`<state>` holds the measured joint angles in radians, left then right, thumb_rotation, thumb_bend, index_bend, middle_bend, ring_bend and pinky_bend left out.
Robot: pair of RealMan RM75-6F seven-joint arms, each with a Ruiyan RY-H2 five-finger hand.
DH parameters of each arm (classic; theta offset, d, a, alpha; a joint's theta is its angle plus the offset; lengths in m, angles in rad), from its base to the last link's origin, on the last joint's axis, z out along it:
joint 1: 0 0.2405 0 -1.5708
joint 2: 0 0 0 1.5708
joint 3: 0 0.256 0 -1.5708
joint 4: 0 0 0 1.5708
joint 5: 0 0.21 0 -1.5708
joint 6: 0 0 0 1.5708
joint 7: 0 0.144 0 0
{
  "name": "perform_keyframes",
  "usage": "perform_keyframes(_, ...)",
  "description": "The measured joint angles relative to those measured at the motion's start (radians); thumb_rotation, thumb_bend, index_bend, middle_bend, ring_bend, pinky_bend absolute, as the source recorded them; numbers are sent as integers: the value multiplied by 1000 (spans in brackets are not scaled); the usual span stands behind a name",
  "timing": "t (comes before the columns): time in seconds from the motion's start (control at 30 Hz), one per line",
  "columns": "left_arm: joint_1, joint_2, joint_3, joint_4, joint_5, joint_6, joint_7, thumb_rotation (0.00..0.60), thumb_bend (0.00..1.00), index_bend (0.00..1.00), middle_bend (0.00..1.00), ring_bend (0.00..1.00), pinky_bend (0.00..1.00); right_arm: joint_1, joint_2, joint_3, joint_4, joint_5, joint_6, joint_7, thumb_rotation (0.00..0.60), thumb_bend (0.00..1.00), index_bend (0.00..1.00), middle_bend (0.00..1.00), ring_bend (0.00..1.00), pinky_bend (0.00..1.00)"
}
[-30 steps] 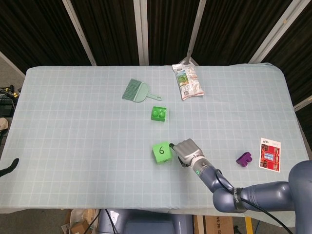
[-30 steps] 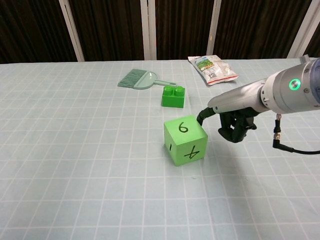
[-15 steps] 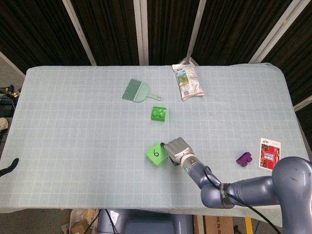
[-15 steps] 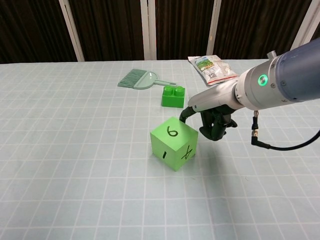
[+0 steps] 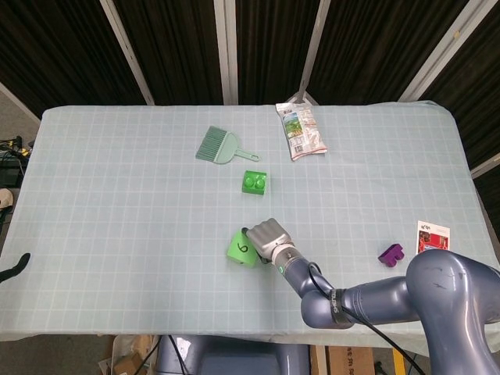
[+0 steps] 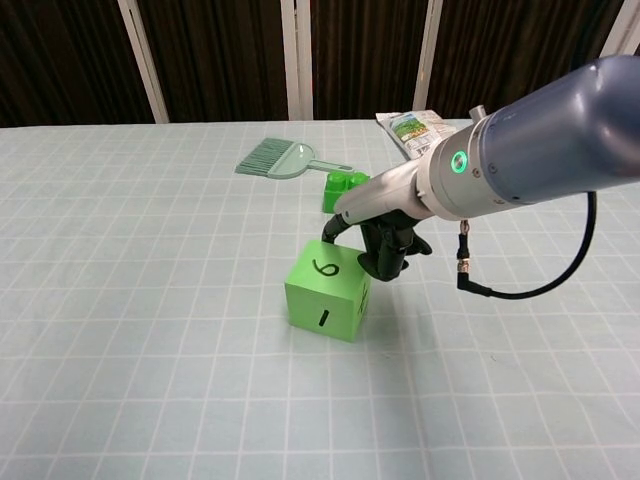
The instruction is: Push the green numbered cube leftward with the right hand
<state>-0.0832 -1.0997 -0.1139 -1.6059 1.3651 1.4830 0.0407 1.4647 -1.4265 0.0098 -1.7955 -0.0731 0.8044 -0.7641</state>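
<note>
The green numbered cube (image 5: 238,250) sits on the table near the front middle, turned at an angle; a 6 shows on its top and a 1 on its front face (image 6: 325,295). My right hand (image 5: 268,237) is right against the cube's right side. In the chest view the right hand (image 6: 385,245) has its dark fingers curled in, and one fingertip presses the cube's upper right edge. It holds nothing. A dark shape at the left edge looks like part of my left hand (image 5: 13,267); how its fingers lie is hidden.
A green two-stud brick (image 5: 254,183) lies just behind the cube, with a teal hand brush (image 5: 219,145) further back. A snack bag (image 5: 301,130) lies at the back. A purple piece (image 5: 391,254) and a printed card (image 5: 432,238) are on the right. The checked cloth (image 5: 117,195) stretches left of the cube.
The right hand has moved left with its fingertip against the cube. The cube slid left across the cloth and turned, so its faces now sit at an angle.
</note>
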Motion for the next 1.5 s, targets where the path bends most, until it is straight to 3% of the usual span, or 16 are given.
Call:
perform_keyframes(0.97, 0, 5, 0, 1, -1, -3, -12, 600, 335, 110, 2, 0, 74, 81, -47, 14, -32, 17, 35, -8, 600, 746, 187, 810, 796, 669)
perform_keyframes(1.5, -1, 5, -1, 2, -4, -5, -14, 600, 335, 110, 2, 0, 74, 51, -3, 18, -34, -120, -148, 95, 600, 746, 194, 810, 796, 669)
